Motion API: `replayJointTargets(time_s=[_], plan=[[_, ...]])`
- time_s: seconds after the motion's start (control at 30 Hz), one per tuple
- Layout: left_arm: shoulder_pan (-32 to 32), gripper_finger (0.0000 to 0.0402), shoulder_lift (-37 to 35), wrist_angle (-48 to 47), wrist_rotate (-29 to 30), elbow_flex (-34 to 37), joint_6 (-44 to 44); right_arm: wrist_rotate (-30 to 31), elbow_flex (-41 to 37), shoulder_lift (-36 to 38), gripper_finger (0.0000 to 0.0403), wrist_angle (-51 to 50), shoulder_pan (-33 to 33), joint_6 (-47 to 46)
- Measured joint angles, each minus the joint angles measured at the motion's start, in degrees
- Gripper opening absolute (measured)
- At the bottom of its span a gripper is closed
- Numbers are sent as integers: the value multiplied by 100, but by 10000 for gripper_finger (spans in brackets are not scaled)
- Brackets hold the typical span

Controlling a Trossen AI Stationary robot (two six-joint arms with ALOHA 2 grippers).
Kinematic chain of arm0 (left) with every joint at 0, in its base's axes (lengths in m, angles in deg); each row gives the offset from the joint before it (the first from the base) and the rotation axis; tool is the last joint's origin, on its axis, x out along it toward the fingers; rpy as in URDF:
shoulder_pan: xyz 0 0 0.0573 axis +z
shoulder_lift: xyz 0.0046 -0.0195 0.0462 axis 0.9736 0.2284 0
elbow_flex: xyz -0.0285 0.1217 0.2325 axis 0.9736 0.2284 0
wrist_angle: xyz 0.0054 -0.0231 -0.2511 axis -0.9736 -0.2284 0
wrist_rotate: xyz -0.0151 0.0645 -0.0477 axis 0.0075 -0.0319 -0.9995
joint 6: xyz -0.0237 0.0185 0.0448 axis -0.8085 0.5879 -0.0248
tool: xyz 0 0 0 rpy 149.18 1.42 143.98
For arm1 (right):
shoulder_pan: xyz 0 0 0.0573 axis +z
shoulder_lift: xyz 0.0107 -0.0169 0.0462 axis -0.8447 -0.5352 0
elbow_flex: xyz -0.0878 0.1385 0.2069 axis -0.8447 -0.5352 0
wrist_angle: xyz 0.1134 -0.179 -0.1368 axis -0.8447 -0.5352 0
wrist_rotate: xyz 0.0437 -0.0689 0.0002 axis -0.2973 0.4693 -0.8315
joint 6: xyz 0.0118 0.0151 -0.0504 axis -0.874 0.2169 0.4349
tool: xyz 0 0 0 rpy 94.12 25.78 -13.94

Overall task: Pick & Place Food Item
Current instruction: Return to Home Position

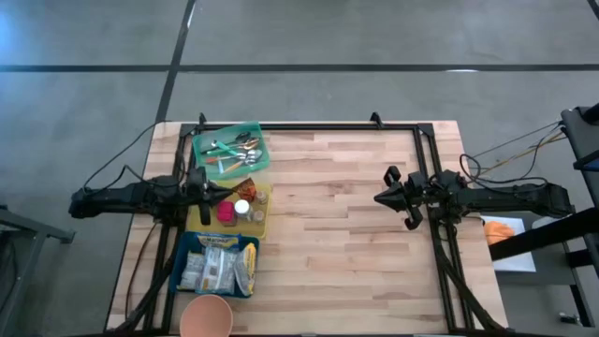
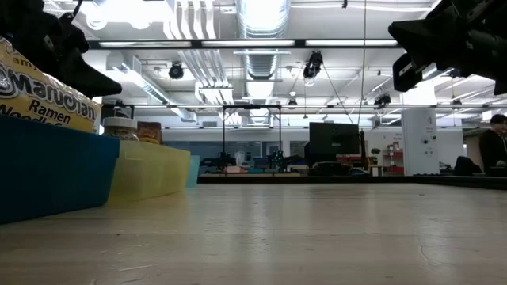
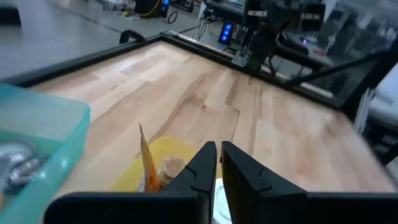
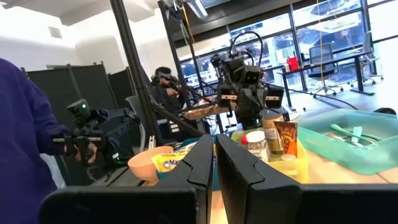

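Pale wood desk [image 1: 346, 234], bins lined up along its left side. Red seasoning can [image 1: 226, 213] sits in the yellow bin [image 1: 267, 212] among other jars. Left claw [image 1: 223, 191] hangs over that bin, fingers pinched together, holding nothing. Right claw [image 1: 386, 197] is likewise closed and empty, over bare wood. For homing, raise the left claw first, then draw back slowly, clear of the jar tops and the green bin [image 1: 213, 137] wall

One worktop [image 1: 356, 243] carries three bins: one green bin [image 1: 227, 129], one yellow bin [image 1: 266, 200], one blue bin [image 1: 217, 236], plus one peach bowl [image 1: 206, 316]. Two grippers hang over it, the left gripper [image 1: 225, 191] and the right gripper [image 1: 380, 197]. The bins' contents are too crowded to count
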Motion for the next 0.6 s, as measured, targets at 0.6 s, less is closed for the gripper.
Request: replayJointTargets(time_s=[0.6], plan=[[-9, 34, 9, 1225, -161, 610, 1455, -7, 0, -4, 19, 0, 2, 17]])
